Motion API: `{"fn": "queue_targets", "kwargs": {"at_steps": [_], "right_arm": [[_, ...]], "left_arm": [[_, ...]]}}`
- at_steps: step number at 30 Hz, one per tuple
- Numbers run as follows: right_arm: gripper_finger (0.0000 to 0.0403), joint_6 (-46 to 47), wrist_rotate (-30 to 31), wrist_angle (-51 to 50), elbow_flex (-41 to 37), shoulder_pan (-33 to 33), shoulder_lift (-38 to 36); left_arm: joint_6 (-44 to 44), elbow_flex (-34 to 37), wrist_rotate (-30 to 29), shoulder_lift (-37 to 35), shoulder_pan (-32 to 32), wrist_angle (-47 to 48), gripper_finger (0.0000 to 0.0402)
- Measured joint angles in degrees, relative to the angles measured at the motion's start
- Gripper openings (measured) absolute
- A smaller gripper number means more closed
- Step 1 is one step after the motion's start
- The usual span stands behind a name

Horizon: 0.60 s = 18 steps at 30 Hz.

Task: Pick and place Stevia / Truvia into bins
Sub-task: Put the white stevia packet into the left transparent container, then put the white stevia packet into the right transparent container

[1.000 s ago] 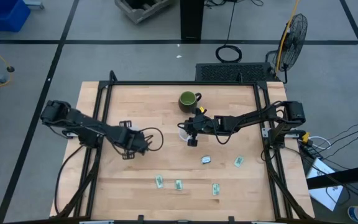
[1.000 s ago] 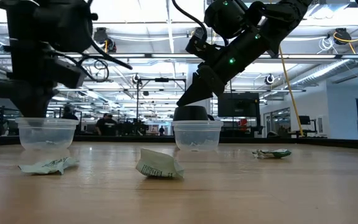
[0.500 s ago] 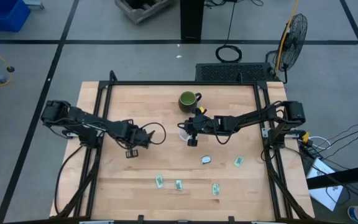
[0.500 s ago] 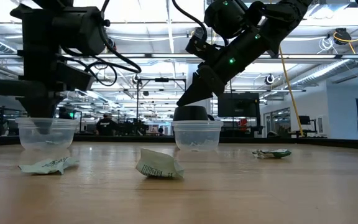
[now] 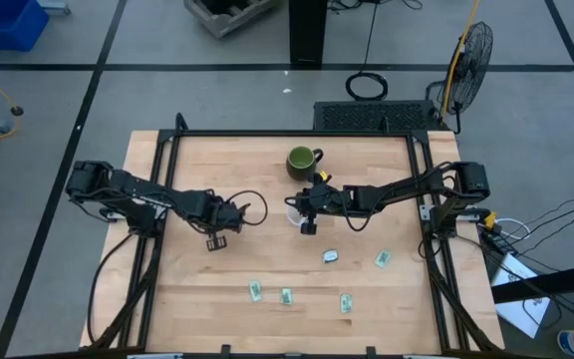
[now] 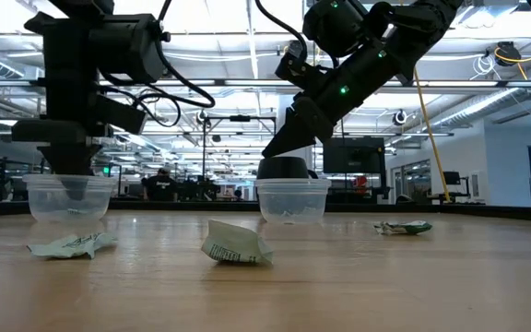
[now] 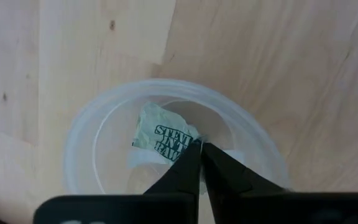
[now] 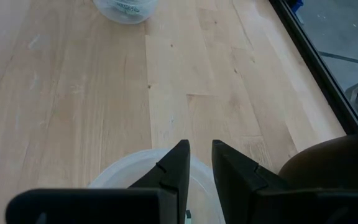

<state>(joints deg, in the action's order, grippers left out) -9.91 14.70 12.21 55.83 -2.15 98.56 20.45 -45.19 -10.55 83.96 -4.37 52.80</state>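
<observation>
My left gripper [image 5: 217, 237] [image 7: 199, 144] points down into the left clear cup [image 7: 79, 143] [image 6: 37, 184], starting to open on a Stevia sachet [image 7: 160, 134]. Another pale sachet lies on the cup's floor. My right gripper [image 5: 307, 221] [image 8: 201, 158] hangs just above the right clear cup [image 5: 293, 212] [image 6: 293, 198], its fingers slightly open and touching nothing. This cup also has sachets in its bottom. Loose sachets lie flat on the table near its front edge [image 5: 256, 290] [image 5: 286, 295] [image 5: 346, 302], with two more to the right [image 5: 330, 256] [image 5: 383, 258]. My left gripper is loosening its pinch on the sachet's edge [image 7: 190, 140], only at the fingertips. It comes from above, pointing down inside the cup. The sachet sticks out beyond the tips, tilted over the cup's floor. I cannot tell whether it touches the floor.
A dark green mug [image 5: 302, 159] stands just beyond the right cup, close to my right gripper. A black frame [image 5: 267, 134] runs along the table's far edge and sides. Bare wood lies between the two cups and the loose sachets.
My left gripper has moved a little toward the table's right, over the left cup, now starting to open. My right arm has kept still.
</observation>
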Motion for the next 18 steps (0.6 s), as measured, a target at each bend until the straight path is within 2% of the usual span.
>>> {"fn": "queue_targets", "kwargs": {"at_steps": [7,11,18], "right_arm": [[0.0064,0.0,0.0,0.0,0.0,0.0,0.0],[0.0064,-2.35,0.35,0.3,0.0,0.0,0.0],[0.0064,-5.89,8.36,-2.38,0.0,3.54,-6.24]], "left_arm": [[0.26,0.0,0.0,0.0,0.18,-0.47,0.0081],[0.28,0.0,-0.02,0.0,0.18,-0.59,0.0089],[1.04,-0.35,-0.01,0.02,0.18,1.81,0.009]]}}
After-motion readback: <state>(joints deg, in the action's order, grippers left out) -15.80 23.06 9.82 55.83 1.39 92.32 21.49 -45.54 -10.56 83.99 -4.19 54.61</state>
